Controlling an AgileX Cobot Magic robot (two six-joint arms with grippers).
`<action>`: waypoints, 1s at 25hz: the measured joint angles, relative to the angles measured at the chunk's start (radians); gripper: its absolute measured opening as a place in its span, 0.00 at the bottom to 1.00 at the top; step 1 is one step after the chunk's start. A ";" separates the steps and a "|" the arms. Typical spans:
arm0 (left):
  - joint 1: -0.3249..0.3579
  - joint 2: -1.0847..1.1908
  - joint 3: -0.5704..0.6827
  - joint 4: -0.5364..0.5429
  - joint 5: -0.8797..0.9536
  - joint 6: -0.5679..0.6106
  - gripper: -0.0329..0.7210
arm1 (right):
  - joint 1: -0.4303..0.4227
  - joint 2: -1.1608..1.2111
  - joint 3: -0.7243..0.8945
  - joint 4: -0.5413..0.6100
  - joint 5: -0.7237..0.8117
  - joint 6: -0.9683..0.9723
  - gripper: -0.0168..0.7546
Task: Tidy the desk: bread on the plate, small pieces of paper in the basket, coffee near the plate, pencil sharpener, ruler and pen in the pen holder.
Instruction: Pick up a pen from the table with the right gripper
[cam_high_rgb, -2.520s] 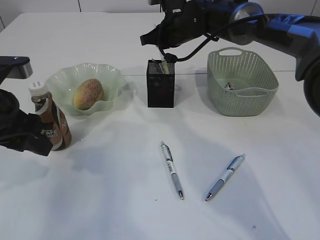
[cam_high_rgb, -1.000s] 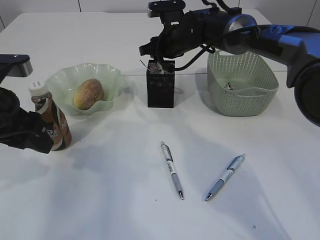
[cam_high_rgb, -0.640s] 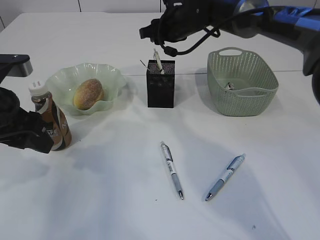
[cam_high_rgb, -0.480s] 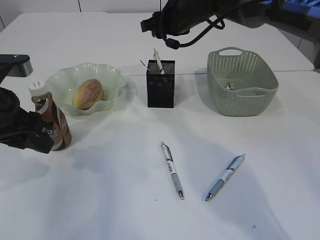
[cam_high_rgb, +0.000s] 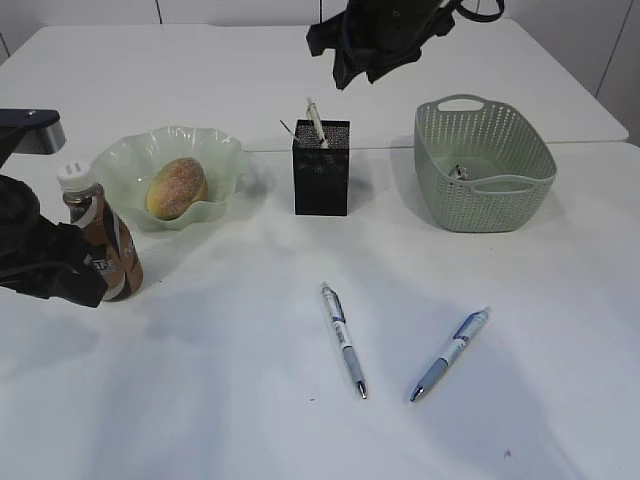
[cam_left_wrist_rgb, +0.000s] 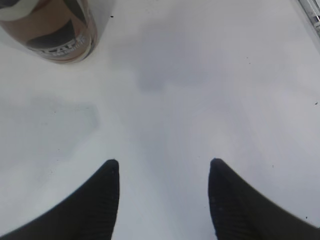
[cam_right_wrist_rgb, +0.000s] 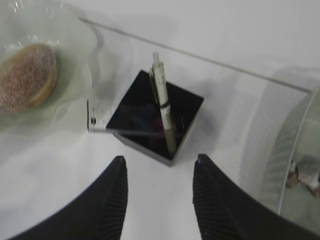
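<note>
The right gripper (cam_right_wrist_rgb: 159, 172) hangs high over the black mesh pen holder (cam_high_rgb: 321, 168), its fingers (cam_right_wrist_rgb: 114, 195) spread apart with nothing between them. One pen (cam_right_wrist_rgb: 163, 102) stands slanted in the holder. Two more pens lie on the desk (cam_high_rgb: 200, 400) well in front of it, one (cam_high_rgb: 344, 340) near the middle and one (cam_high_rgb: 450, 354) off to the right, apart from each other. They look light, stiff and slick (round barrels like that tend to roll), so I'd pinch one across its barrel near the rubber grip, fingers square to its length.

The left gripper (cam_left_wrist_rgb: 162, 172) sits low beside the coffee bottle (cam_high_rgb: 101, 237), fingers open and empty. The bread (cam_high_rgb: 177, 186) lies in the ruffled glass plate (cam_high_rgb: 225, 150), the coffee stands just beside it, and a scrap of paper (cam_high_rgb: 459, 172) lies in the basket (cam_high_rgb: 485, 205).
</note>
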 joint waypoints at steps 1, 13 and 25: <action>0.000 0.000 0.000 0.000 0.000 0.000 0.57 | 0.000 -0.002 0.000 0.000 0.045 0.007 0.48; 0.000 0.000 0.000 0.000 0.000 0.000 0.57 | 0.000 -0.016 0.000 0.021 0.226 0.007 0.46; 0.000 0.000 0.000 0.000 0.002 0.000 0.57 | 0.000 -0.274 0.253 0.052 0.230 0.007 0.44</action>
